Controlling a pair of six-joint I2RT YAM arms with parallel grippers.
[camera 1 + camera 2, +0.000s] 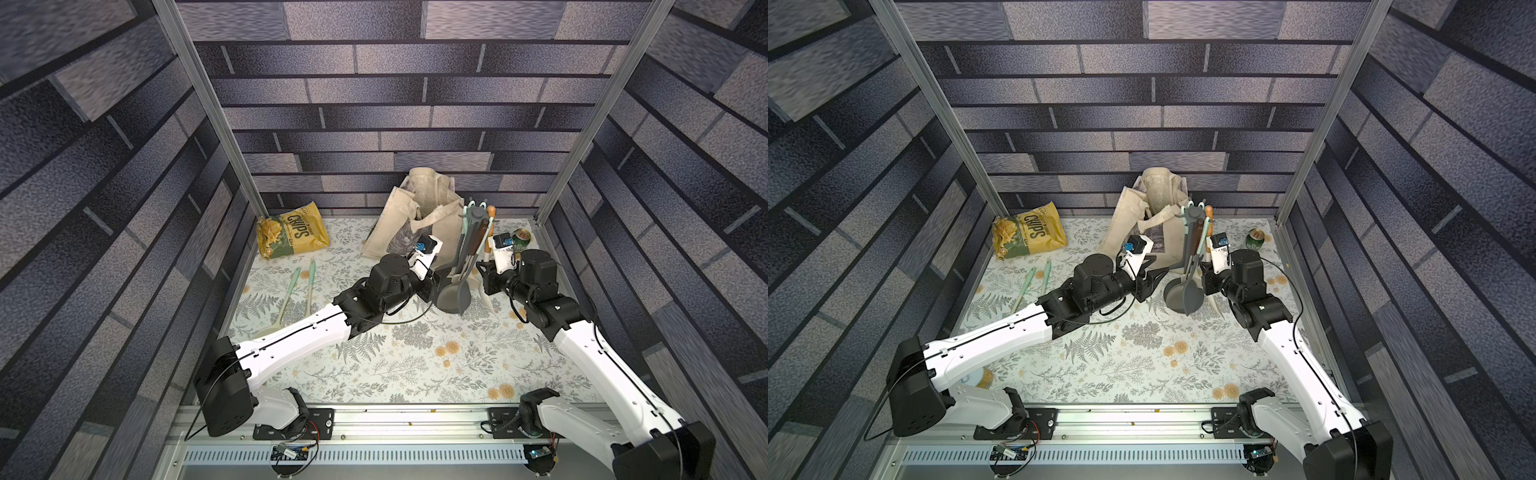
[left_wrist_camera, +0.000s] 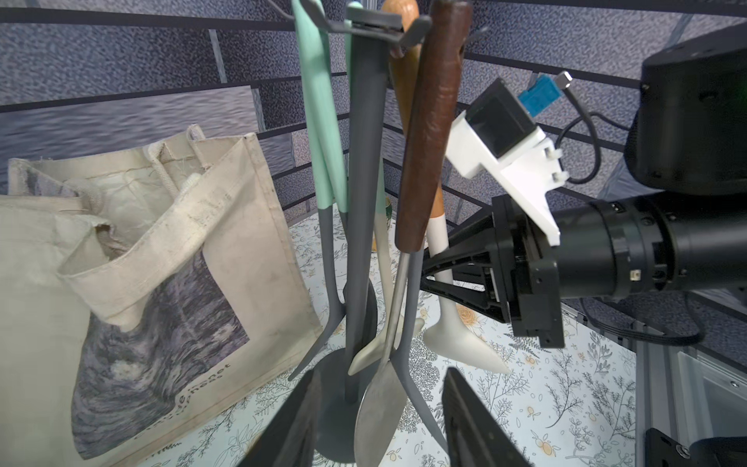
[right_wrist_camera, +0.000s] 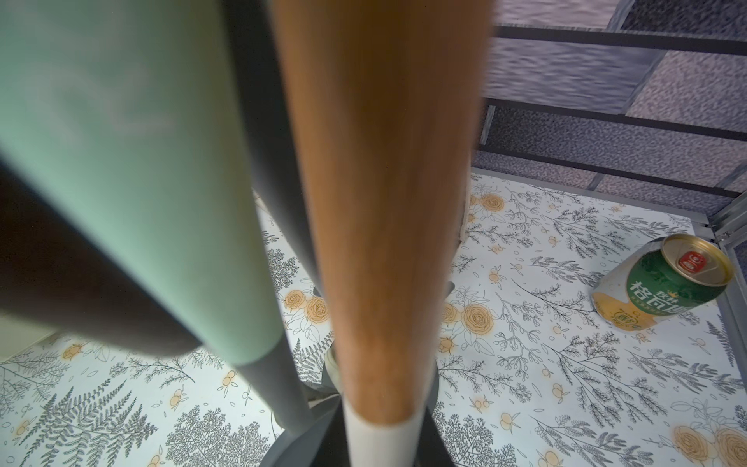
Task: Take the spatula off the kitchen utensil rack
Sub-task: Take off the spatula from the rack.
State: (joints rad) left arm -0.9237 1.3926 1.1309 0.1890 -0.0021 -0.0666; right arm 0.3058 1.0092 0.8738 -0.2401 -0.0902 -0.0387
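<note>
The rack (image 1: 476,216) stands right of centre in both top views, on the floral table (image 1: 395,365), just in front of a cloth bag (image 1: 415,216). The spatula (image 2: 438,238) hangs among other utensils, with its wooden handle up at the hooks and its white blade low beside the base. The right gripper (image 2: 432,271) is clamped on the spatula's white neck. The left gripper (image 2: 380,372) is just left of the rack, jaws apart and pointing towards it, gripping nothing visible.
</note>
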